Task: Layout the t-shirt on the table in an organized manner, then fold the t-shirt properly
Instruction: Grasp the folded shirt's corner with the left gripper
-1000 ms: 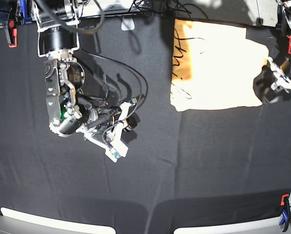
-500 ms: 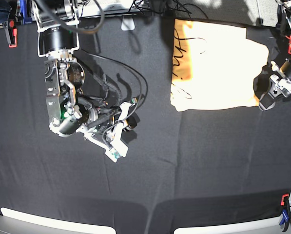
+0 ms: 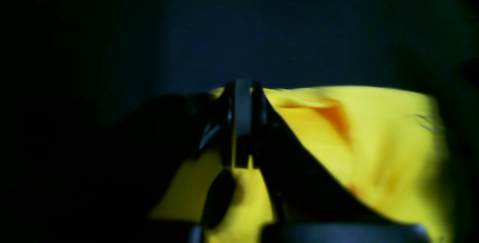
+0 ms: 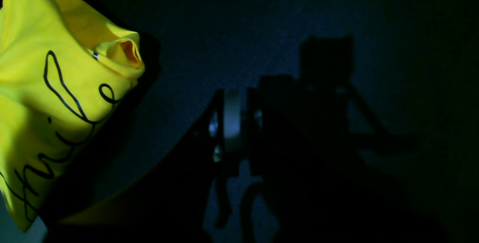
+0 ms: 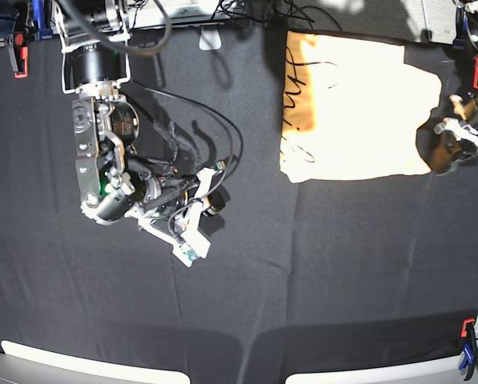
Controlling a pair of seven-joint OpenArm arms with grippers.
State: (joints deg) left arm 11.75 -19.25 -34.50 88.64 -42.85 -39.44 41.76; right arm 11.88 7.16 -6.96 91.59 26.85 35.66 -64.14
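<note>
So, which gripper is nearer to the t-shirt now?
The left one. The left gripper is at the t-shirt's edge, by its lower corner on the base view's right. The right gripper hangs over the bare table, well apart from it.

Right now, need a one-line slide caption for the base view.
Folded t-shirt lies at the table's far edge; left gripper at its side edge, right gripper hovering apart over bare cloth.

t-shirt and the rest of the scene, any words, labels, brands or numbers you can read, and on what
One word can be read.
The t-shirt carries thin black cursive-like marks along its edge; they loop like handwriting and appear to spell "Smile".
No label, number or brand is legible on the arms, clamps or the table.
</note>
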